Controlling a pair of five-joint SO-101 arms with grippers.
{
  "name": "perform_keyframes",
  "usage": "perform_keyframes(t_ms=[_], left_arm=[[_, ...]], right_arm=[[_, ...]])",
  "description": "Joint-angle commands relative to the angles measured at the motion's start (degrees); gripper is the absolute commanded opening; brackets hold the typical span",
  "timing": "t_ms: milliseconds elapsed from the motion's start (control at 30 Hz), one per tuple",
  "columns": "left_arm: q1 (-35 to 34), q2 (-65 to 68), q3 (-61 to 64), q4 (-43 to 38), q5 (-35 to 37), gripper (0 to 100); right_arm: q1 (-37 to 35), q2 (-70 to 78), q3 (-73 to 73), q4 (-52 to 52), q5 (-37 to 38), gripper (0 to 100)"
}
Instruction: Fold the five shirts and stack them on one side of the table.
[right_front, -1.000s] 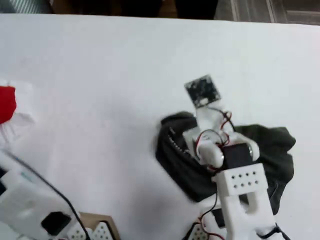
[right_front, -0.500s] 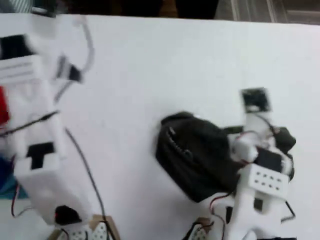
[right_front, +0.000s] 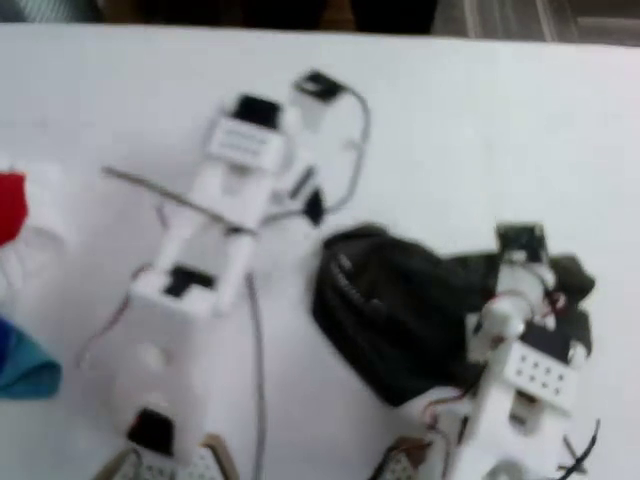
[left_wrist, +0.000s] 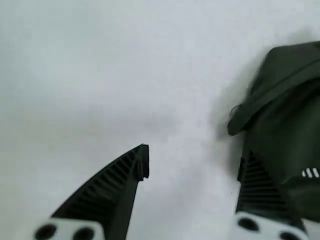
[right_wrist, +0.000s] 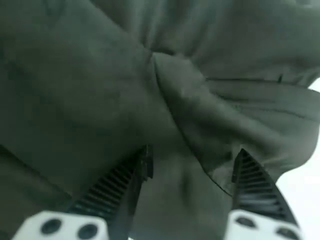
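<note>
Shirt, dark green, bears small illegible white print.

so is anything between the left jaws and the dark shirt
nothing visible: only bare table shows between the open left jaws and the dark shirt, whose edge sits right by one jaw

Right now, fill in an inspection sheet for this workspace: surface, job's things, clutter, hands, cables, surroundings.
Surface: white table.
Job's things: dark shirt crumpled right of centre; red cloth and teal cloth at the high view's left edge.
Clutter: nothing seen.
Hands: left hand open above the table beside the dark shirt's edge; right hand open, low over the dark shirt.
Cables: grey cable lying on the table by the left arm; red wires on the right arm.
Surroundings: dark strip beyond the far table edge, details unclear.
</note>
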Motion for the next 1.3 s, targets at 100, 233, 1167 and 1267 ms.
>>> perform_keyframes(t_ms=[100, 233, 1167, 1267], left_arm=[[6.6, 6.7, 0.0, -5.8, 0.9, 30], [7.0, 10.7, 0.0, -7.9, 0.4, 30], [-4.4, 7.5, -26.1, 11.2, -14.4, 2], [-9.0, 1.8, -19.9, 11.2, -17.1, 2]], right_arm=[[10.2, -1.5, -0.1, -0.1, 6.6, 25.9], [16.8, -1.5, -0.1, 0.0, 9.1, 25.9], [12.9, -1.1, -5.1, 0.6, 2.0, 26.2], [7.1, -1.1, -10.5, 2.8, -1.8, 26.2]])
